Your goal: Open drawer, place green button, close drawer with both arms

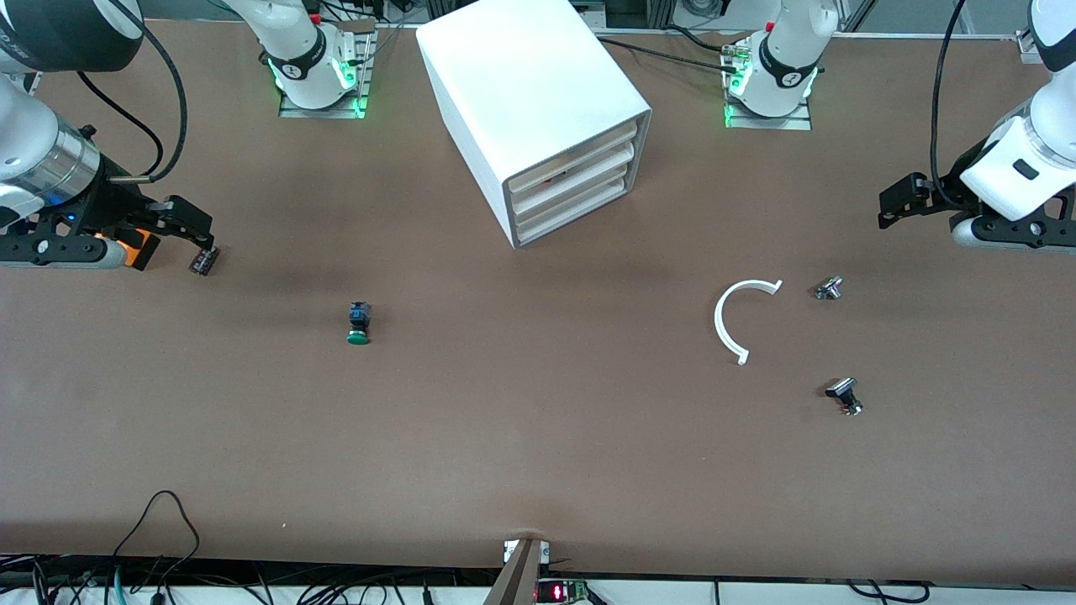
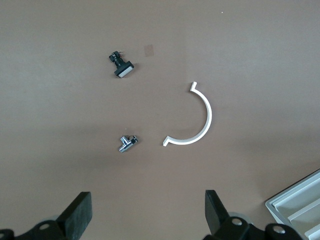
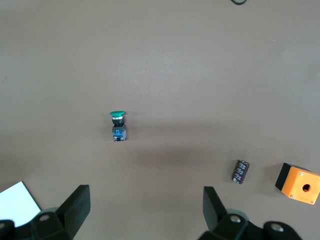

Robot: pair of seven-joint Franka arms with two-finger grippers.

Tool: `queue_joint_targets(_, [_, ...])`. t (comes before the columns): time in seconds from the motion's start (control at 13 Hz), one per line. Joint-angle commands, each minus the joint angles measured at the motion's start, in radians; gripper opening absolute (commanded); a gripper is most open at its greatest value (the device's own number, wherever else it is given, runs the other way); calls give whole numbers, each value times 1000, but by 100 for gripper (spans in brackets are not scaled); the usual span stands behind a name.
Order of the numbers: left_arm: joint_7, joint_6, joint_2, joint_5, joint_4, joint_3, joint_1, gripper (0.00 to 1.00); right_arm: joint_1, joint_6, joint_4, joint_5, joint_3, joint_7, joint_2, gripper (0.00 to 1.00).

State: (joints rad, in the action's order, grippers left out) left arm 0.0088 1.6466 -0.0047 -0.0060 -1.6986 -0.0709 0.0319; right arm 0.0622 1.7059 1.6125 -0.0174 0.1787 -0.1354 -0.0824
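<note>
Both grippers, left gripper (image 2: 146, 220) and right gripper (image 3: 145, 217), hover with fingers spread, empty. The button (image 1: 359, 323) looks light and rigid; best pinched across its blocky body.

The front camera looks down from high across the table (image 1: 538, 470), facing both bases. Each wrist camera looks straight down; with the front view, the left shares the white arc (image 2: 192, 116), the right the button (image 3: 118, 126).

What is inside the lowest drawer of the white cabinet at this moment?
The drawer is shut in the cabinet, so its inside is hidden. The button lies outside on the table.
</note>
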Motion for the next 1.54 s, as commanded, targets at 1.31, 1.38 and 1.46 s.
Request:
queue_joint_targets(1.31, [-10, -67, 31, -48, 60, 0, -9, 99, -61, -6, 58, -13, 12, -26, -40, 100])
queue_joint_targets(1.38, [-9, -73, 31, -48, 60, 0, -6, 99, -64, -6, 55, -12, 12, -39, -54, 100])
queue_joint_targets(1.46, [-4, -76, 31, -48, 60, 0, -6, 99, -68, -3, 55, -9, 12, -40, -63, 100])
